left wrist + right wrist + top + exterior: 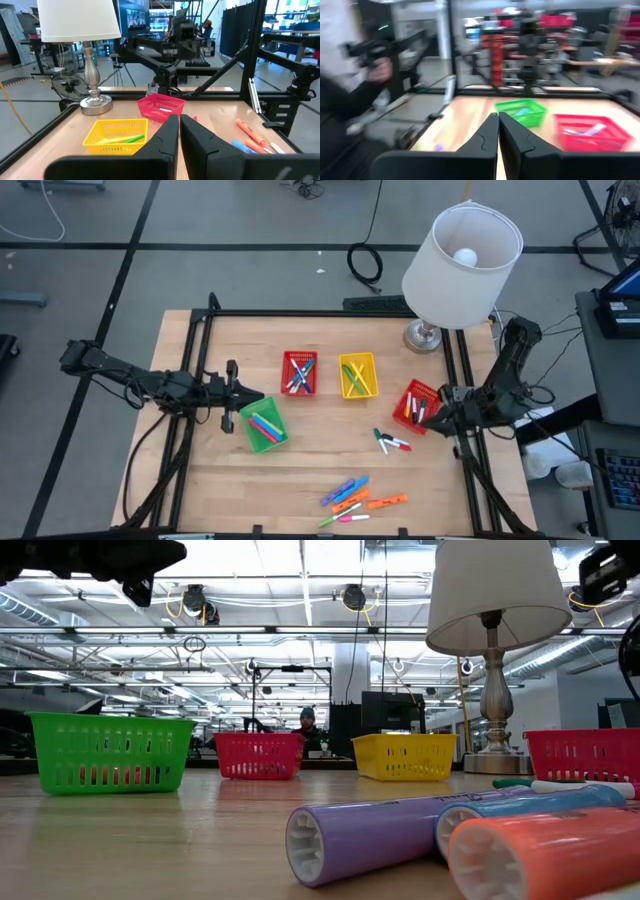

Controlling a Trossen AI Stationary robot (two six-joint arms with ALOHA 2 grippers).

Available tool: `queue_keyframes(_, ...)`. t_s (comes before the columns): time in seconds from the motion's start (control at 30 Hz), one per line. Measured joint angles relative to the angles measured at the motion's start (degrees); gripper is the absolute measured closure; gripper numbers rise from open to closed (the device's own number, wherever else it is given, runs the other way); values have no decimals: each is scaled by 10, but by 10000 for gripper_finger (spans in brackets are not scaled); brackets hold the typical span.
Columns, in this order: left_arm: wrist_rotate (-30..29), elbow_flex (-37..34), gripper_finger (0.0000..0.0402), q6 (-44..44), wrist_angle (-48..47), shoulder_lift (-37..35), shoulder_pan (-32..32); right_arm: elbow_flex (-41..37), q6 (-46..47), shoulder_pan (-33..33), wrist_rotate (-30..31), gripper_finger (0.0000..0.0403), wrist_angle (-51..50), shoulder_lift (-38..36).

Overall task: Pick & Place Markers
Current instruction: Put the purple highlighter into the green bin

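The markers (362, 501), short smooth plastic cylinders with caps in purple, blue, orange, pink and green, are scattered near the table's front edge; a few more (392, 443) lie toward the right edge, beside a red mesh basket (416, 406). Others are seen inside the green mesh basket (262, 424), a second red basket (299, 373) and the yellow basket (358, 375) at mid-table. The left gripper (252, 398) is held over the green basket, its dark fingers nearly together and empty. The right gripper (424, 418) is closed on nothing by the right-edge red basket. The table (300, 470) is pale grained wood, framed by black rails. A white-shaded lamp (462, 255) with a metal base stands at the far right corner. A workshop with ceiling ducts lies behind.
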Motion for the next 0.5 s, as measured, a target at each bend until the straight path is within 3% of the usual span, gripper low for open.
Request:
queue_keyframes(0.2,0,0,376,-4,1,0,0,-77,-75,0,-80,403,114,-20)
queue_keyframes(0.33,0,0,376,-3,-2,0,0,-99,-97,0,-74,403,141,-42)
queue_keyframes(0.5,5,0,376,-8,-5,0,0,-114,-128,0,-21,403,162,-45)
